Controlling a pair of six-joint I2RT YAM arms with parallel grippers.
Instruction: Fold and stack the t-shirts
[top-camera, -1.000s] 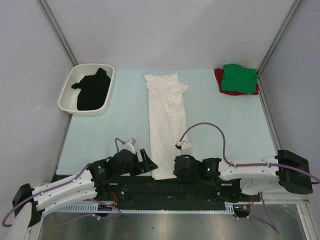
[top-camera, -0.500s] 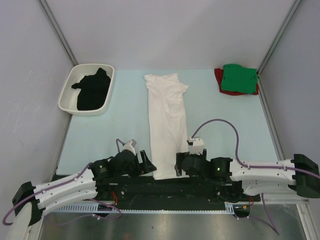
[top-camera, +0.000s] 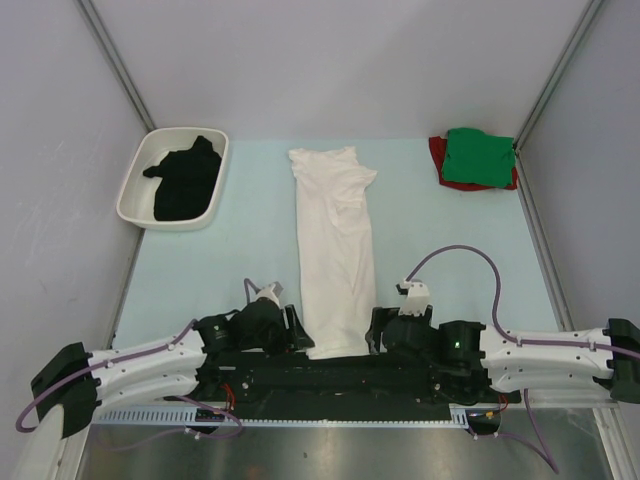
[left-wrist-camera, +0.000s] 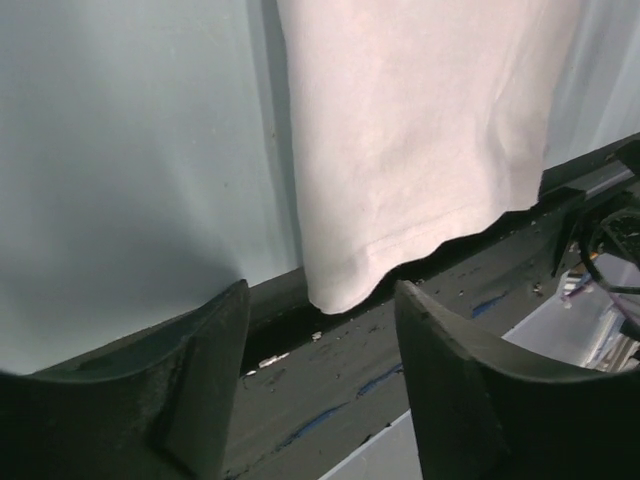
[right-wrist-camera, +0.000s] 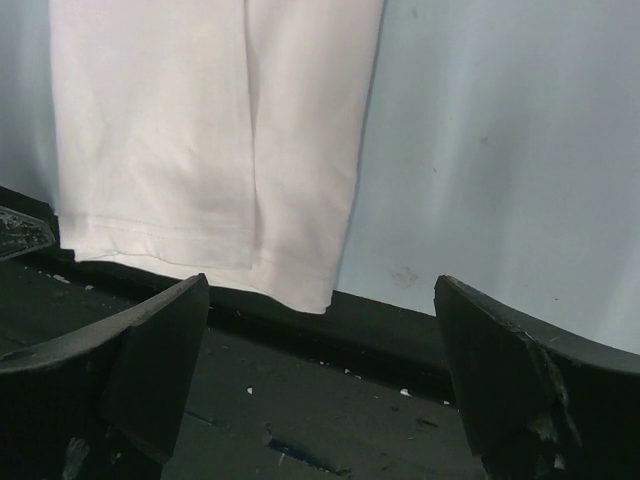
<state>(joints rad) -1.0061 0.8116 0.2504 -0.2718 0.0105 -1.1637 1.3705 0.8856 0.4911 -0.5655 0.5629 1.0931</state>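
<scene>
The pale table (top-camera: 450, 230) is carrying everything. The white t-shirt (top-camera: 335, 250) is lying on it as one long narrow strip. Its long axis is running straight away from both pincers, collar end far ahead and hem at the near edge, where it is drooping slightly over the table's lip. The cloth is lying flat and smooth, doubled lengthwise, with a sleeve folded in near the far end.

The left pincer (top-camera: 290, 328) is sitting just to the left of that hem. It is closing with nothing between its fingers, and the hem's left corner is lying directly ahead in the gap. The right pincer (top-camera: 378, 332) is sitting just to the right of the hem, spread wide and empty, with the right corner ahead and a little to its left. Each arm is about equally near its own corner, so the hem is probably the thing to be pinched and carried forward along the strip.

Well ahead and right of the right pincer, the green t-shirt (top-camera: 478, 155) is resting folded on the red t-shirt (top-camera: 436, 152). Far ahead and left of the left pincer, the black t-shirt (top-camera: 185, 180) is lying crumpled in a white tray (top-camera: 135, 205).
</scene>
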